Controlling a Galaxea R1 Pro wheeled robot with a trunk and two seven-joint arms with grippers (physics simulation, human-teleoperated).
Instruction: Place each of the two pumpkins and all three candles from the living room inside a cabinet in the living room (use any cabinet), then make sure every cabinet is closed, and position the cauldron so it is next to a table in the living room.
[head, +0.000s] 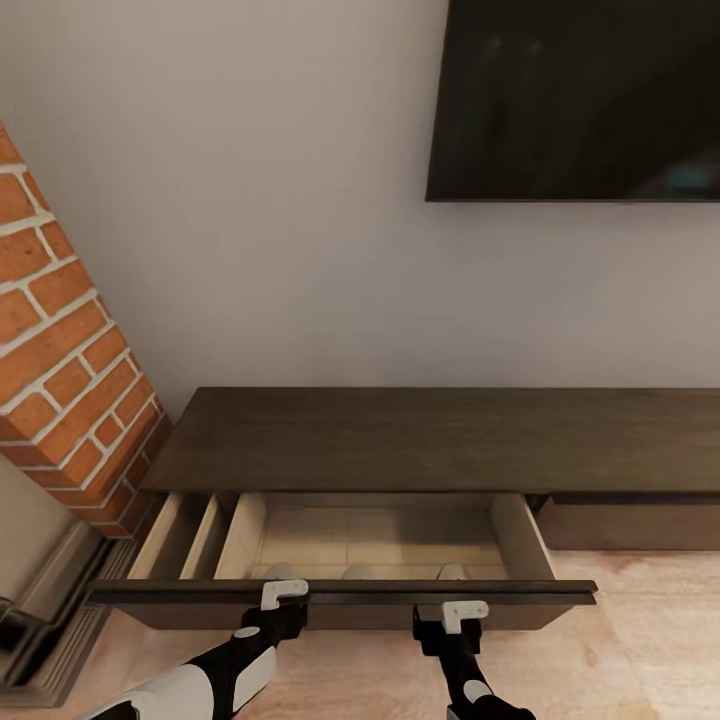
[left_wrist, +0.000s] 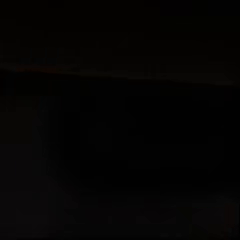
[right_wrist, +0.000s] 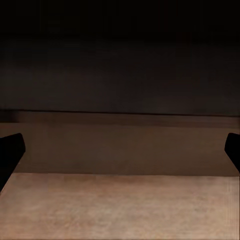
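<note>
The long dark-brown cabinet (head: 430, 440) stands against the wall under the TV. Its left drawer (head: 345, 592) is pulled out, and its pale wood interior shows. Three pale rounded tops, which look like candles (head: 360, 572), peek over the drawer front. The pumpkins, the cauldron and the table are out of view. My left gripper (head: 285, 593) is right at the drawer front's upper edge, and its wrist view is black. My right gripper (head: 465, 613) is just before the drawer front, lower down. In the right wrist view its fingertips (right_wrist: 11, 147) stand wide apart, open, facing the dark front above the wood floor.
A brick fireplace (head: 70, 370) rises at the left, close to the drawer's left end. A wall TV (head: 575, 100) hangs above the cabinet. A second drawer front (head: 630, 520) to the right is shut. Wood floor (head: 650, 650) lies in front.
</note>
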